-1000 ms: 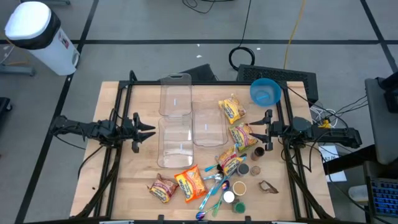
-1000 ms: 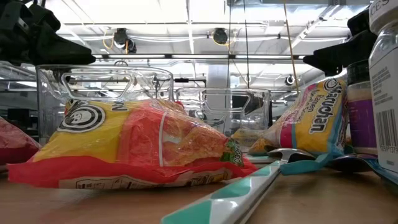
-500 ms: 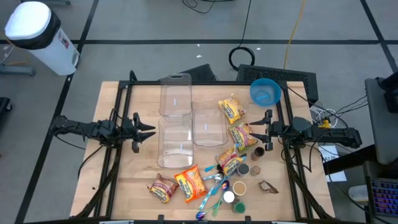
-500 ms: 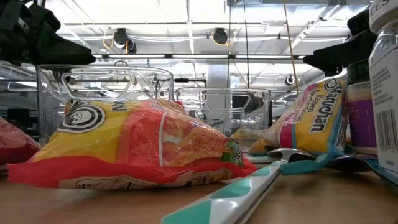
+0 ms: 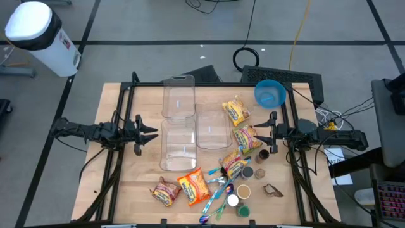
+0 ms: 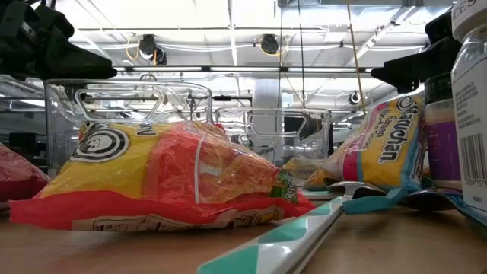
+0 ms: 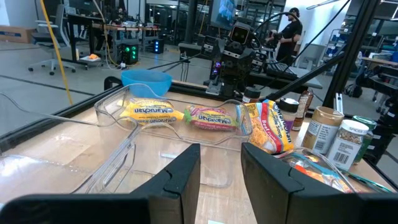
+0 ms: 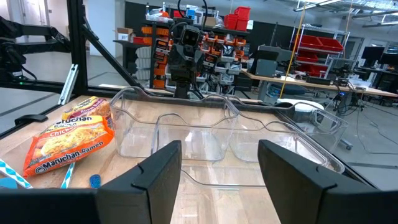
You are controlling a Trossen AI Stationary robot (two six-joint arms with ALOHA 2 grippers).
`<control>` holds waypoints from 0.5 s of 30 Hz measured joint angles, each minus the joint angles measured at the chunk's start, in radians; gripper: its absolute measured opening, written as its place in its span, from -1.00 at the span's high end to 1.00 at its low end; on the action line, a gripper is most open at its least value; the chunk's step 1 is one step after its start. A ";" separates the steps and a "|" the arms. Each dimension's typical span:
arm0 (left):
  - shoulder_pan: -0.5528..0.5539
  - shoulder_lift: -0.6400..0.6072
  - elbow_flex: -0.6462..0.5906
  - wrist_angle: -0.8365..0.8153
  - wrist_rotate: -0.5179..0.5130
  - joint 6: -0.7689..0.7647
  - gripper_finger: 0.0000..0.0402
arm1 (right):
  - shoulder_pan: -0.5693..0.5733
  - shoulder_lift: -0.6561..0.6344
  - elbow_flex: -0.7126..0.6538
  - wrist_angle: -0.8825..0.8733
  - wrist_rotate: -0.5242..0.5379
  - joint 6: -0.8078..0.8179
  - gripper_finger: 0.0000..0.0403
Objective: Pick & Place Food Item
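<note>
A wooden table (image 5: 126, 183) seen from above held two dark robot arms, one at each side. The left gripper (image 5: 154, 132) hovered over the table's left part, its fingers (image 7: 186, 174) spread apart, pinching nothing. The right gripper (image 5: 255, 134) hovered at the right side, its fingers (image 8: 163, 171) also spread, empty. Between them stood three clear plastic containers (image 5: 193, 126), grouped touching one another at the table's middle. Ramen noodle packets (yellow, orange and red wrappers) lay scattered: one (image 5: 236, 112) at the far right near a blue bowl (image 5: 270, 94), another (image 5: 245, 137) just beside the right gripper, a third (image 5: 233, 163) nearer. An orange packet (image 5: 193, 185) and a red-brown packet (image 5: 165, 190) lay at the near edge, left of several plastic spoons (image 5: 218, 190). Small spice jars (image 5: 247, 172) stood at the near right.
</note>
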 joint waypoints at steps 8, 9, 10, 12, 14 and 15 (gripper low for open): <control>0.000 0.000 0.000 0.000 0.000 0.000 0.39 | 0.000 0.000 0.000 0.000 0.000 0.000 -0.03; 0.000 0.000 0.000 0.000 0.000 0.000 0.39 | 0.000 0.000 0.000 0.000 0.000 0.000 -0.03; 0.000 0.000 0.000 0.000 0.000 0.000 0.39 | 0.000 0.000 0.000 0.000 0.000 0.000 -0.03; 0.000 0.000 0.000 0.000 0.000 0.000 0.39 | 0.000 0.000 0.000 0.000 0.000 0.000 -0.02; 0.000 0.000 0.000 0.000 0.000 0.000 0.39 | 0.000 0.000 0.000 0.000 0.000 0.000 -0.02; 0.000 0.000 0.000 0.000 0.000 0.000 0.39 | 0.000 0.000 0.000 0.000 0.000 0.000 -0.01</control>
